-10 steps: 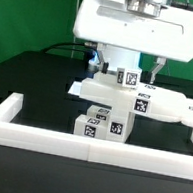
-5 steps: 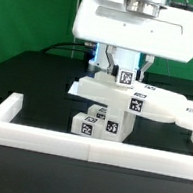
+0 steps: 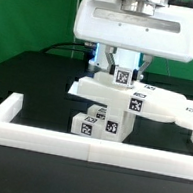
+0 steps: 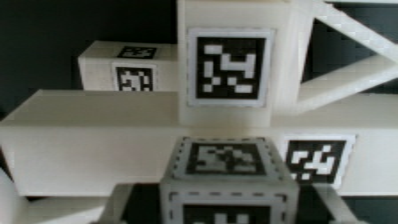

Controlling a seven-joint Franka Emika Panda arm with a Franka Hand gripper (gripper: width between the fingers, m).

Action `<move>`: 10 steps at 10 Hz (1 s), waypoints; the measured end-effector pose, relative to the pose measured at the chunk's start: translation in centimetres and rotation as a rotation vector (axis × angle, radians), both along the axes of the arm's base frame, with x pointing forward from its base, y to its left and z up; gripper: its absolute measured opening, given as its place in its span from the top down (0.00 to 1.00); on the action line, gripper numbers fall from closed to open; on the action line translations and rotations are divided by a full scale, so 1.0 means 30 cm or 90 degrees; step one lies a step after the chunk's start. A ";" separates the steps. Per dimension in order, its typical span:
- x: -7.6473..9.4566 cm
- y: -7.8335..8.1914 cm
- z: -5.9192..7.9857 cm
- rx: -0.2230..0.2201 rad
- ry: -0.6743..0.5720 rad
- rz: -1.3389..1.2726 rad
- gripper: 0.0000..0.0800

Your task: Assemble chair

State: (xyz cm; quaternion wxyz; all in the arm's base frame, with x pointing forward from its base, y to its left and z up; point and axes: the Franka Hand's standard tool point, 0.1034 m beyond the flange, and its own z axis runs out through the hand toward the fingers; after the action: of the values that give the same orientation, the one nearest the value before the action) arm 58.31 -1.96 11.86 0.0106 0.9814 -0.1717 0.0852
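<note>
claw (image 3: pixel 122 68) clamped on tagged chair block (image 3: pixel 121 77) | block over slab (image 3: pixel 162 107) | rail (image 3: pixel 38 136) near in front | bare table (image 3: pixel 42 108) btwn

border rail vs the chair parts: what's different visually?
The chair carries black-and-white square tags; the border rail has none. The chair stacks up in blocks and a slab; the border rail lies long and low on the table. The gripper is shut on the chair's top block; the border rail is untouched. Both are matte white.

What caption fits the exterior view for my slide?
Gripper closed on a tagged white chair part, other parts below, border rail in the foreground.
</note>
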 end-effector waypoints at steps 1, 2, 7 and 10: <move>-0.003 -0.005 0.000 0.015 -0.002 -0.074 0.64; -0.005 -0.010 0.000 0.029 -0.003 -0.129 0.64; -0.006 -0.029 0.000 0.095 -0.015 -0.387 0.64; -0.005 -0.036 0.000 0.132 -0.019 -0.509 0.64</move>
State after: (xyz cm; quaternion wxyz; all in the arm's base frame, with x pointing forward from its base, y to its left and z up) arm 58.16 -3.05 11.86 -0.0585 0.8318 -0.5475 0.0707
